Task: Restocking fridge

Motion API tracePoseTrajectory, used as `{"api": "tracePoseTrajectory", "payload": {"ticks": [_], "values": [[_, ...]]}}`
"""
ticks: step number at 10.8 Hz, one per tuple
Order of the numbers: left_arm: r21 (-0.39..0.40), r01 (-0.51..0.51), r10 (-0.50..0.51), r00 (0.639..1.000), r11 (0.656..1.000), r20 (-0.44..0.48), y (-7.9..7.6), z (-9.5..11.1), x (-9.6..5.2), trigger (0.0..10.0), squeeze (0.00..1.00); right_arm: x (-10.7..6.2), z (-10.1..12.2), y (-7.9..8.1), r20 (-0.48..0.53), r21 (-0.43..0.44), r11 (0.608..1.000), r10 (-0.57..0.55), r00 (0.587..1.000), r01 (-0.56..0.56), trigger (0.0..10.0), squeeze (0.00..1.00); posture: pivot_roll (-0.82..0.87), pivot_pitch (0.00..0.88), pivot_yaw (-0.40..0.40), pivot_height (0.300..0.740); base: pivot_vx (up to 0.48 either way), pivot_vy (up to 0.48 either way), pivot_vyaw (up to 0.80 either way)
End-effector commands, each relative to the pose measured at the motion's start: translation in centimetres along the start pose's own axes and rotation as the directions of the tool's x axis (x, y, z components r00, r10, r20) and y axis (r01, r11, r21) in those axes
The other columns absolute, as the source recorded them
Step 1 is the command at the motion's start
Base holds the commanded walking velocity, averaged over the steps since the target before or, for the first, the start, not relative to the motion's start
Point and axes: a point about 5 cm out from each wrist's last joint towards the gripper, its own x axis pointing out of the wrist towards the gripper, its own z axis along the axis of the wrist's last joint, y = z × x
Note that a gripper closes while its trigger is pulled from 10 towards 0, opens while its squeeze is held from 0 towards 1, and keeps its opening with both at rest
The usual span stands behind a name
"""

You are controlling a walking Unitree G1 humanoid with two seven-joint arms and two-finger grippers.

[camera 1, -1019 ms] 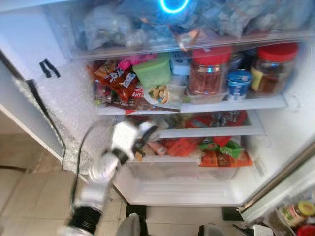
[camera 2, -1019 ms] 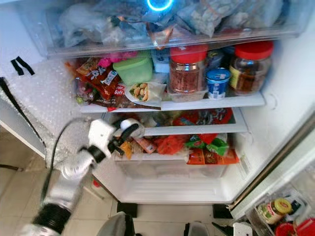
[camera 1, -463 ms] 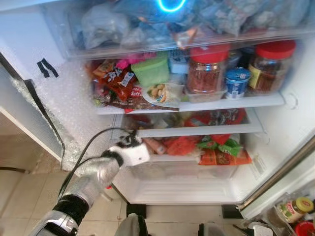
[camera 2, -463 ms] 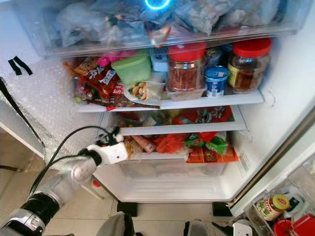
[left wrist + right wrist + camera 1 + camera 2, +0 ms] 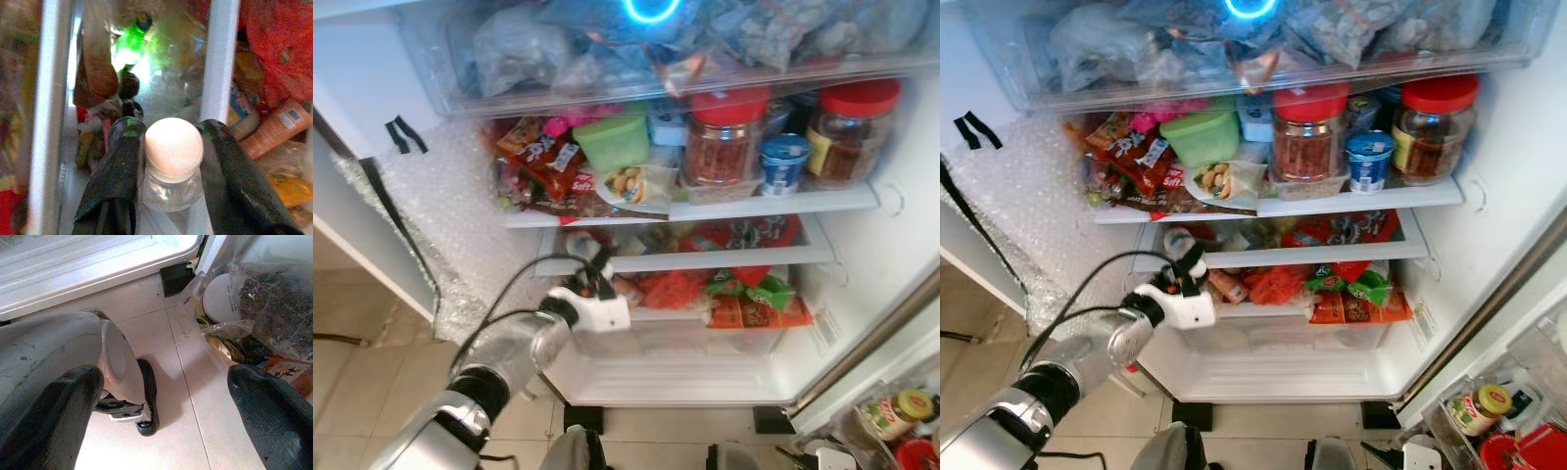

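Observation:
My left gripper [image 5: 597, 269] reaches into the open fridge at the left end of the thin middle shelf [image 5: 724, 258]. It is shut on a small clear bottle with a white cap [image 5: 173, 147]; the black fingers [image 5: 120, 166] press both sides of its neck. The bottle [image 5: 1178, 241] shows just beyond the wrist, at the shelf's front edge. Deeper on that shelf lies a green bottle [image 5: 134, 36] among dark items. My right gripper [image 5: 161, 382] hangs open over the floor tiles, holding nothing.
The upper shelf carries two red-lidded jars [image 5: 724, 137], a green box [image 5: 617, 142], a blue tub [image 5: 785, 162] and snack packets [image 5: 543, 162]. Red and green packets [image 5: 744, 294] crowd the lower shelf above a clear drawer [image 5: 685, 343]. The door rack [image 5: 901, 416] at lower right holds jars.
My left arm has shifted slightly right, holding the bottle at the front of the middle shelf. The right arm stays put.

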Motion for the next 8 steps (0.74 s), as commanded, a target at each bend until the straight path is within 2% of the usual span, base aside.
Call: {"api": "tracePoseTrajectory", "payload": {"ticks": [1, 4, 8], "values": [[0.005, -0.005, 0.006, 1.000, 1.000, -0.026, 0.09, -0.81, -0.22, 10.0, 0.00, -0.08, -0.85, 0.56, -0.028, 0.014, 1.000, 0.017, 0.999, -0.017, 10.0, 0.00, -0.16, 0.083, 0.135, 0.648, 0.000, 0.000, 0.00], [-0.036, -0.042, 0.040, 0.998, 0.998, -0.058, -0.05, -1.16, -0.29, 10.0, 0.00, -0.07, -0.89, 0.60, -0.032, 0.015, 1.000, 0.019, 0.999, -0.018, 10.0, 0.00, -0.15, 0.084, 0.135, 0.648, 0.264, 0.000, 0.00], [-0.037, -0.060, 0.058, 0.997, 0.998, -0.048, 0.18, -1.23, -0.02, 10.0, 0.00, -0.06, -0.85, 0.59, -0.032, 0.012, 1.000, 0.021, 0.999, -0.020, 10.0, 0.00, -0.15, 0.081, 0.134, 0.648, 0.304, 0.000, 0.00]]}}
